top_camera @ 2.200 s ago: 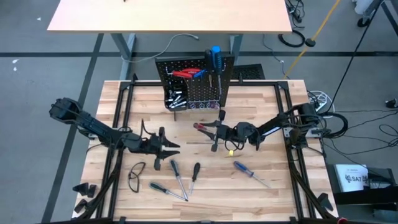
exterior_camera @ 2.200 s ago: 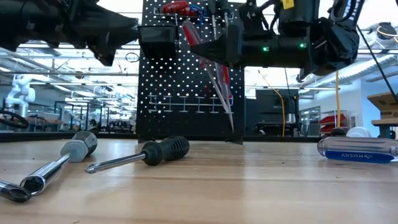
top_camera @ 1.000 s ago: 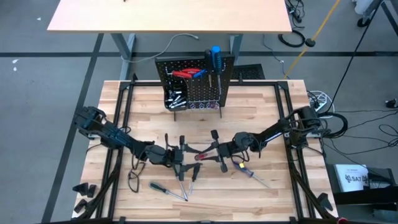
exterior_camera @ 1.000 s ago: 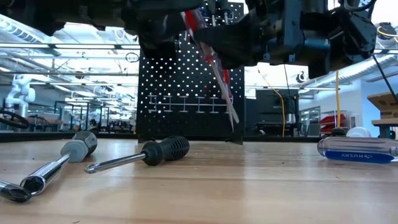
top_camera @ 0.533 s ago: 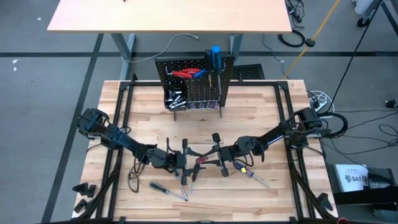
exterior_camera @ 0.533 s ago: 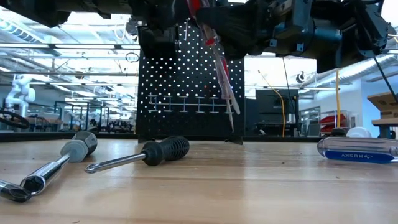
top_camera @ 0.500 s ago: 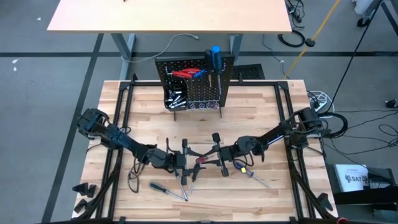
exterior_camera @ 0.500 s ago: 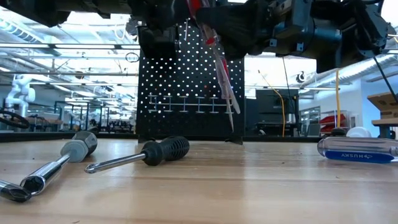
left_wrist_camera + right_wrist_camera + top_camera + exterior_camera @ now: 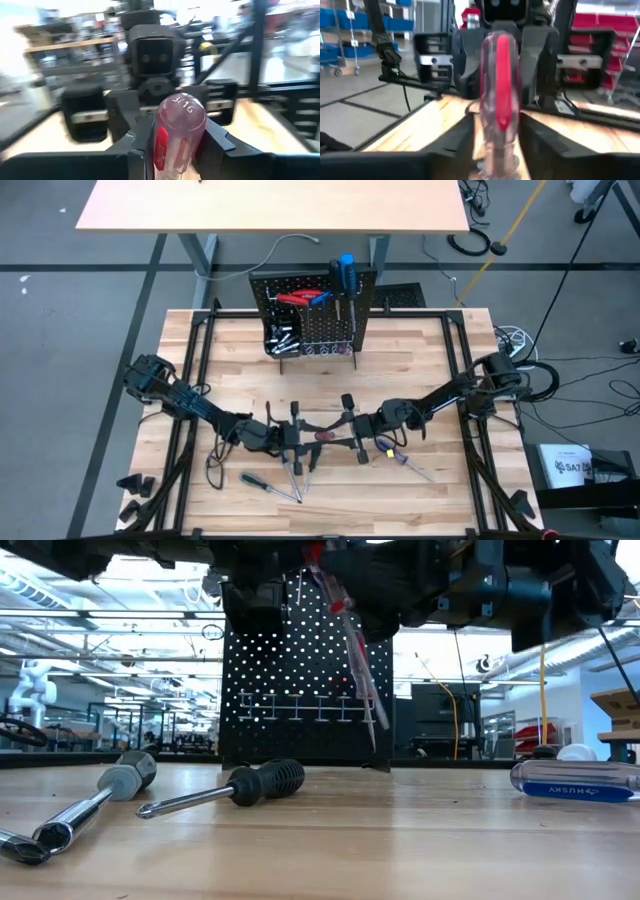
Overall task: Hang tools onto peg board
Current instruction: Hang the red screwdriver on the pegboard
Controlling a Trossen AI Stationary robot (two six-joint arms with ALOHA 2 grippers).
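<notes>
Both tools meet over the middle of the bench (image 9: 420, 340), in front of the peg board (image 9: 310, 315), on one red-cored clear screwdriver (image 9: 322, 435). The left tool (image 9: 298, 436) has its fingers (image 9: 127, 150) against both sides of the handle, whose butt end marked 3/16 faces the left wrist camera. The right tool (image 9: 352, 435) has its fingers (image 9: 462, 50) beside the same handle; whether they are closing on it or letting go of it cannot be told. In the low view the screwdriver hangs tilted, off the bench, before the board. More screwdrivers (image 9: 268, 486) lie on the bench nearer than the tools, and a blue one (image 9: 398, 458) lies beside the right tool. Red pliers (image 9: 292, 299) and a blue-handled driver (image 9: 346, 272) hang on the board.
</notes>
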